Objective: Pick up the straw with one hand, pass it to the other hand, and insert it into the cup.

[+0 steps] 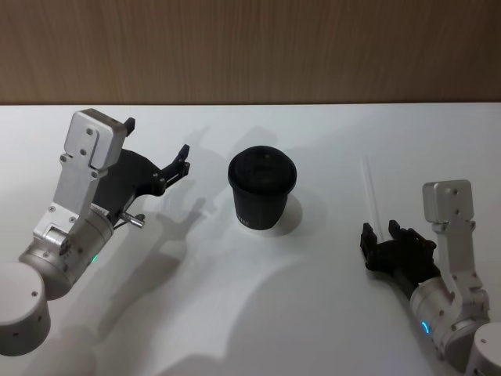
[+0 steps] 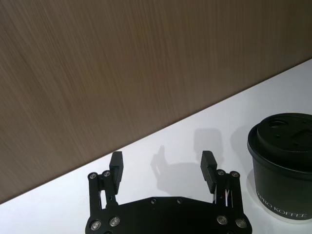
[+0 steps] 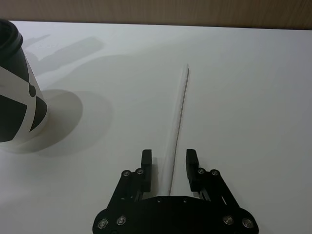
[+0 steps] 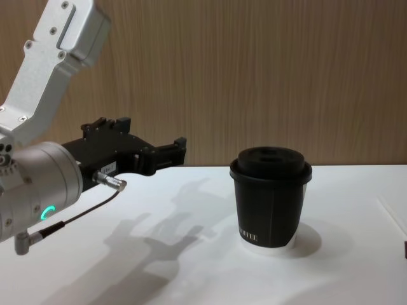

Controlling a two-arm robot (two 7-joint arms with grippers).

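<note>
The black lidded cup (image 1: 262, 190) stands upright at the table's middle, also in the chest view (image 4: 271, 203). The thin white straw (image 1: 373, 196) lies flat on the table to its right. My right gripper (image 1: 381, 232) is open at the straw's near end. In the right wrist view the straw (image 3: 179, 117) runs between the two spread fingers of the right gripper (image 3: 169, 159), and they do not squeeze it. My left gripper (image 1: 156, 142) hovers open and empty above the table left of the cup, pointing past it toward the wall.
The white table (image 1: 258, 313) ends at a wooden wall (image 1: 250, 47) behind the cup. In the left wrist view the cup (image 2: 282, 161) stands off to one side of the left gripper.
</note>
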